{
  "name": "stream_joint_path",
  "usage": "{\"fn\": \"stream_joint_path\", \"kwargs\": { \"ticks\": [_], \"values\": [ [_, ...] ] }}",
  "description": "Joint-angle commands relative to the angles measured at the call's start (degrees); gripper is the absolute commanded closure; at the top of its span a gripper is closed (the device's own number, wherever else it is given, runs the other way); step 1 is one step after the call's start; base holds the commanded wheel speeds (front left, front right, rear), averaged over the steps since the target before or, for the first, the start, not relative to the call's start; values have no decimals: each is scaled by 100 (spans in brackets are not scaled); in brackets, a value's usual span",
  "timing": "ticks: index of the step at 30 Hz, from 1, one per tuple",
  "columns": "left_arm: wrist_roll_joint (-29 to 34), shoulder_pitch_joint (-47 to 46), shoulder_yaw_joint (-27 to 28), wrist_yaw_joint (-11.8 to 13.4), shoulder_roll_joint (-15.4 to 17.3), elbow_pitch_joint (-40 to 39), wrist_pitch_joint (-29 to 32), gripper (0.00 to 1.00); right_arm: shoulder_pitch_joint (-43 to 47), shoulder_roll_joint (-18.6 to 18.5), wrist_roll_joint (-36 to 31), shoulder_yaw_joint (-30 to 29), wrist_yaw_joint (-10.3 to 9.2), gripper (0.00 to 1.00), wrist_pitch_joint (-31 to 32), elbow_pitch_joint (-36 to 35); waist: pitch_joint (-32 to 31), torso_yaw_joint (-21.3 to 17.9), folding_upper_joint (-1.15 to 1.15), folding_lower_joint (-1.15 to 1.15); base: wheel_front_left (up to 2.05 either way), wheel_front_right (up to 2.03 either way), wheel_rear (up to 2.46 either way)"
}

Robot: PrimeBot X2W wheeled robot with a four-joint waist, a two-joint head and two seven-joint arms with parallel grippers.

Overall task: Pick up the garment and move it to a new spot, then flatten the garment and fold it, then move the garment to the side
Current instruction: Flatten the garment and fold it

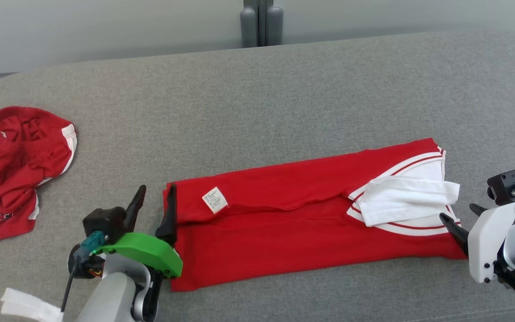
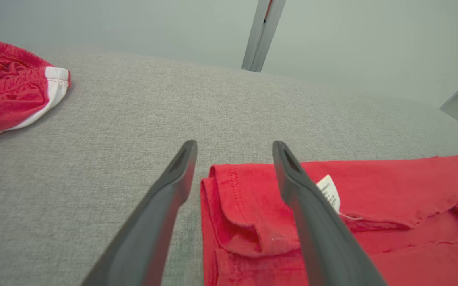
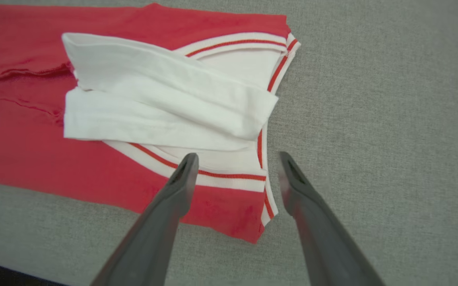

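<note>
The garment (image 1: 284,232), a red shirt with white sleeves and red-striped white trim, lies folded into a long band across the grey padded surface (image 1: 257,103). A white care label (image 1: 215,200) shows near its left end. My left gripper (image 1: 157,188) stands open at that left end; in the left wrist view (image 2: 235,143) its fingers straddle the folded hem of the garment (image 2: 245,206). My right gripper (image 1: 458,211) is open at the right end, and its fingers (image 3: 238,155) straddle the trimmed near corner of the garment (image 3: 34,151) below the folded white sleeve (image 3: 165,107). Neither gripper holds cloth.
A second red garment (image 1: 11,170) with white trim lies crumpled at the far left edge, also seen in the left wrist view (image 2: 10,91). A white cloth scrap (image 1: 25,306) sits at the bottom left corner. Grey posts (image 1: 261,22) stand behind the surface.
</note>
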Motion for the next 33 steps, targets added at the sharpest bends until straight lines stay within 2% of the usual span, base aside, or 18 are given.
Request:
{"fn": "stream_joint_path", "kwargs": {
  "ticks": [1,7,13,20,33],
  "values": [
    [31,221,167,-56,-31,-150,-15,0,141,94,-39,-97,-10,0,60,-108,-103,-4,0,0,0,0,0],
    [199,827,888,-225,-189,-908,-8,0,343,432,18,-551,-10,0,311,-366,-366,0,0,0,0,0,0],
    [492,1354,1328,-316,-278,-1483,-8,0,63,870,18,-1085,-9,0,835,-115,-548,27,0,0,0,0,0],
    [770,1610,1566,-391,-322,-1808,-9,0,-610,1253,-53,-1478,-9,0,1118,800,-496,208,0,0,0,0,0],
    [997,1312,1637,-459,-388,-1949,-9,0,-1590,1350,-609,-1954,-9,0,984,2590,-69,707,0,0,0,0,0]
  ]
}}
